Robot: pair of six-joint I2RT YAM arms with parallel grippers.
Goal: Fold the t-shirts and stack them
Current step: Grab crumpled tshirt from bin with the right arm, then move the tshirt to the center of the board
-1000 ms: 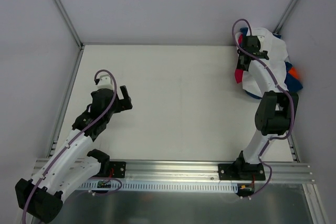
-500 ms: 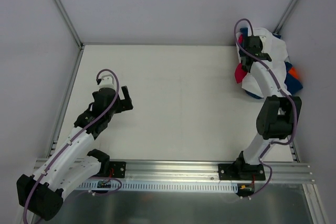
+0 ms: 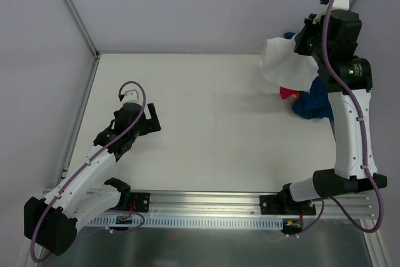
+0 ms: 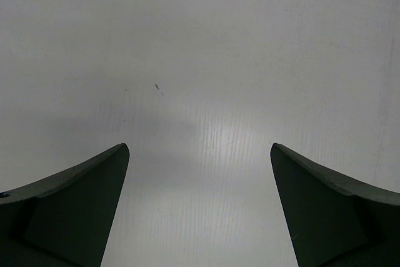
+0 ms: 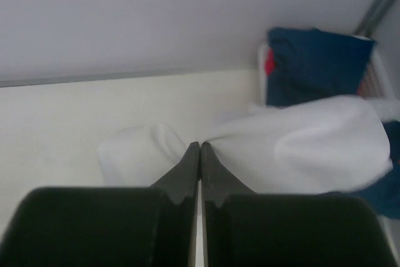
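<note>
My right gripper [image 3: 302, 46] is raised at the back right corner, shut on a pinch of the white t-shirt [image 3: 282, 62], which hangs from it above the table. In the right wrist view the shut gripper [image 5: 200, 147] pinches white t-shirt cloth [image 5: 312, 148] that spreads to both sides. Below it lies the pile of t-shirts: navy blue [image 3: 315, 101] and a bit of pinkish-red [image 3: 287, 94]; a navy shirt [image 5: 315, 60] with a red edge shows behind. My left gripper [image 3: 150, 117] hovers open over bare table at the left, its fingers [image 4: 75, 198] wide apart with nothing between.
White walls with metal corner posts [image 3: 74, 10] close the table's back and sides. An aluminium rail [image 3: 206, 201] with both arm bases runs along the near edge. White tabletop [image 3: 212, 129] stretches between the two arms.
My right gripper closed on the white t-shirt and lifted it up off the pile, uncovering the navy and red shirts. The left arm shifted only slightly.
</note>
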